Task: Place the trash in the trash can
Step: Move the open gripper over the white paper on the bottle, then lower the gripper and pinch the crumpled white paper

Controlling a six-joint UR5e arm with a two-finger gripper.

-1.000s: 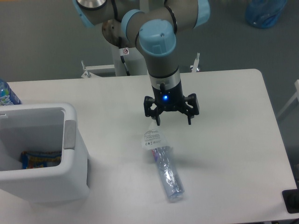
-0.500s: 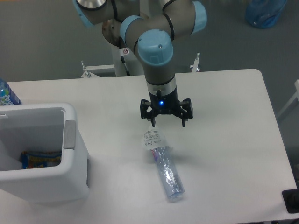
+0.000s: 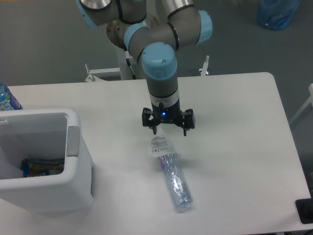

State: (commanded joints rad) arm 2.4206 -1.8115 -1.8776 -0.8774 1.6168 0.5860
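Observation:
A small crumpled white paper scrap [image 3: 160, 145] with fine print lies on the white table, touching the top end of a clear bluish crushed plastic bottle [image 3: 175, 182] that lies slanting toward the front. My gripper [image 3: 169, 131] hangs open and empty well above and behind the scrap, fingers pointing down. The white boxy trash can [image 3: 73, 166] with a grey side panel stands at the front left, far from the gripper.
A colourful wrapper [image 3: 41, 167] lies inside the trash can. Another plastic bottle [image 3: 7, 99] stands at the far left edge. A blue translucent bag [image 3: 277, 12] sits on the floor at the back right. A dark object [image 3: 304, 211] is at the front right corner.
The gripper has moved left and slightly toward the scrap, still open. The scrap and the bottle have not moved.

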